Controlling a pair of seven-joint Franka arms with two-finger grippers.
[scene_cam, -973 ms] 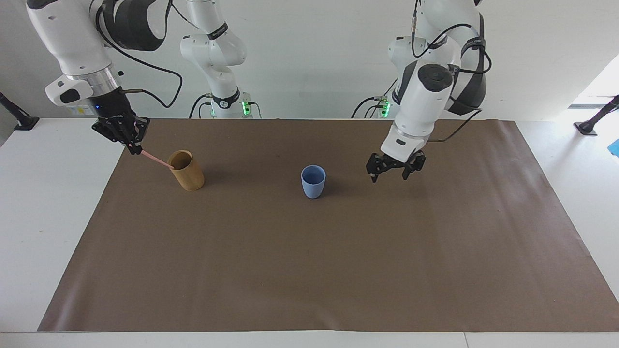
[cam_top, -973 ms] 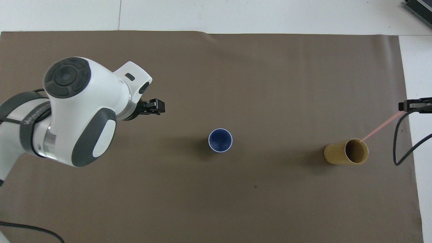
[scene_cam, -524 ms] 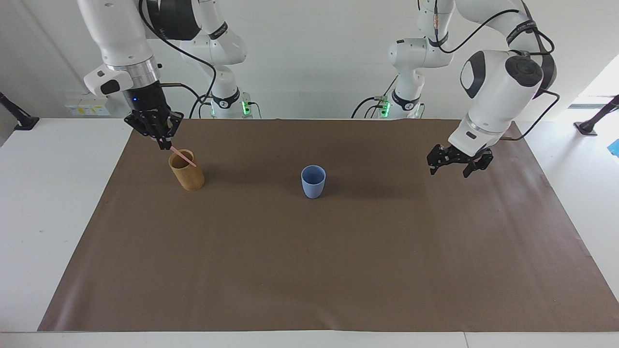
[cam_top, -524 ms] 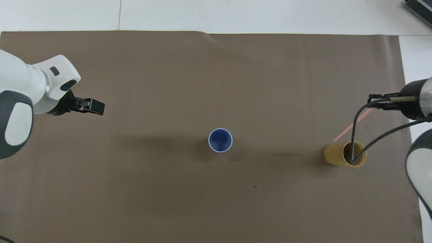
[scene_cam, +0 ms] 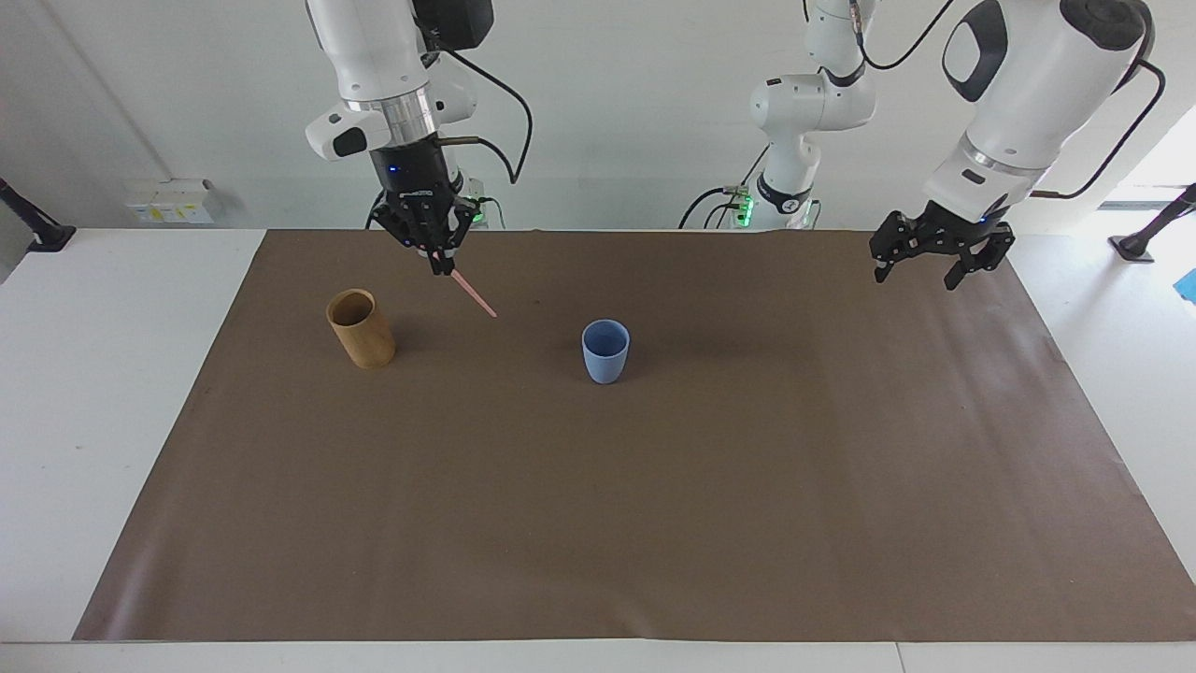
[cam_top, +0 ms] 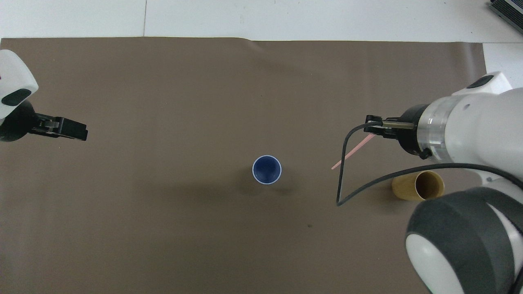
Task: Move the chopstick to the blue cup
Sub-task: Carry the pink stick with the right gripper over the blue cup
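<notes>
Chopstick (scene_cam: 473,293) hangs slanted from the right gripper (scene_cam: 437,264), clamped at its top end, over the mat (scene_cam: 654,486) between the tan cup (scene_cam: 361,329) and the blue cup (scene_cam: 605,350). Best to carry it over the blue rim, turn it more upright, lower, then let go. Nothing stands between. Left gripper (scene_cam: 916,271), fingers apart and empty, waits over the mat's side edge
</notes>
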